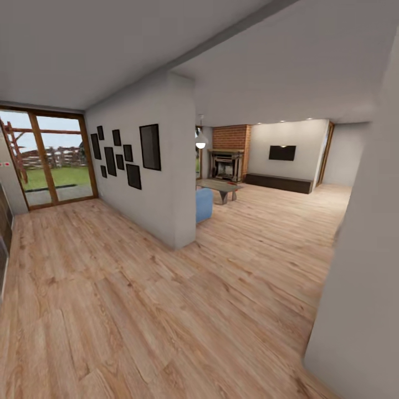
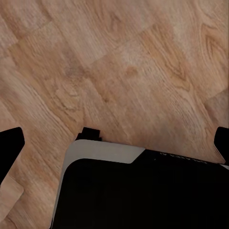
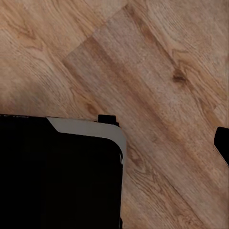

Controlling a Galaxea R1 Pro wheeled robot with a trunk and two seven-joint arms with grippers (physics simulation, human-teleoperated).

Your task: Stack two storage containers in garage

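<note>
Light wood plank floor [image 1: 166, 310], brick fireplace [image 1: 230, 149] in the living room [image 1: 266, 183] beyond

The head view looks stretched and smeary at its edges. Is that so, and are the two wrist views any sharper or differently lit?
Head view: wide-angle distortion bends the wall at right into a blurred slab; ceiling spots glow above the TV; daylight brightens the glass doors. Left wrist view: evenly lit plank floor, grain soft, no glare. Right wrist view: the same flat light, grain slightly crisper, robot's dark base featureless.
</note>
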